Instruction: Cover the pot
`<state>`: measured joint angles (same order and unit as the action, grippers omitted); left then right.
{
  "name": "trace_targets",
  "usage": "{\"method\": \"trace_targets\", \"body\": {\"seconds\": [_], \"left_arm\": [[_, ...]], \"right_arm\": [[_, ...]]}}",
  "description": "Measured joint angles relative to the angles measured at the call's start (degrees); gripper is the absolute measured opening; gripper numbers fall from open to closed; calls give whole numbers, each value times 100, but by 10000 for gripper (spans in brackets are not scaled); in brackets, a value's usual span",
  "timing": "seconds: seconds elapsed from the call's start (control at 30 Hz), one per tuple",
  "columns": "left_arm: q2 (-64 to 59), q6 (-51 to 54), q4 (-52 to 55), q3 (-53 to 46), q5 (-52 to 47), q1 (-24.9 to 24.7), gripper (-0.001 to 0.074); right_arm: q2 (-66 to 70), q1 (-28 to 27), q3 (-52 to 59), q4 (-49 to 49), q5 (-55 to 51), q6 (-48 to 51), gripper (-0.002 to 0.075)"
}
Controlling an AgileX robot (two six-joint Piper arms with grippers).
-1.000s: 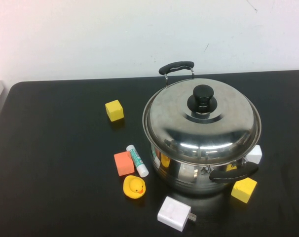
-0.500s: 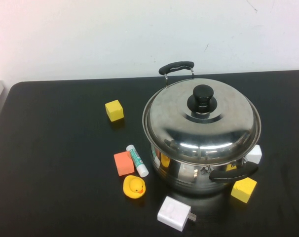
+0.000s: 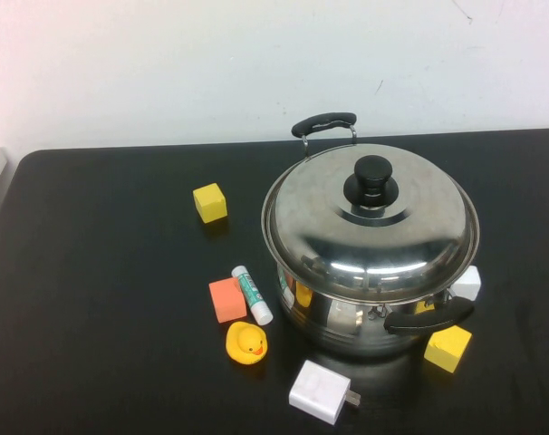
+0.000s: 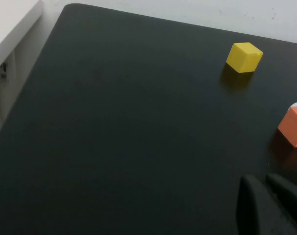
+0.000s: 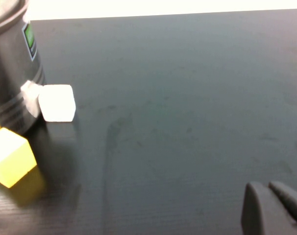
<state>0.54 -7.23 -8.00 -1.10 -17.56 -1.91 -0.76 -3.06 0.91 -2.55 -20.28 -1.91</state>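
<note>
The large steel pot (image 3: 342, 319) stands right of the table's middle, with black handles at its back (image 3: 323, 122) and front (image 3: 428, 317). The domed steel lid (image 3: 383, 237) with its black knob (image 3: 371, 179) sits on the pot's rim. The pot's side also shows in the right wrist view (image 5: 11, 68). Neither arm shows in the high view. My left gripper (image 4: 262, 182) is shut and empty over bare table on the left side. My right gripper (image 5: 266, 188) is shut and empty over bare table to the right of the pot.
On the black table (image 3: 102, 299) lie a yellow cube (image 3: 210, 202), an orange cube (image 3: 227, 299), a glue stick (image 3: 252, 294), a rubber duck (image 3: 246, 343) and a white charger (image 3: 321, 391). A yellow cube (image 3: 447, 348) and a white cube (image 3: 466, 283) sit by the pot's front handle.
</note>
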Motion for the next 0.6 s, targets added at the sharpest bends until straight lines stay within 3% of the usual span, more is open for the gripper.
{"method": "trace_targets", "body": {"seconds": [0.6], "left_arm": [[0, 397, 0, 0, 0, 0, -1]], "right_arm": [[0, 0, 0, 0, 0, 0, -2]]}}
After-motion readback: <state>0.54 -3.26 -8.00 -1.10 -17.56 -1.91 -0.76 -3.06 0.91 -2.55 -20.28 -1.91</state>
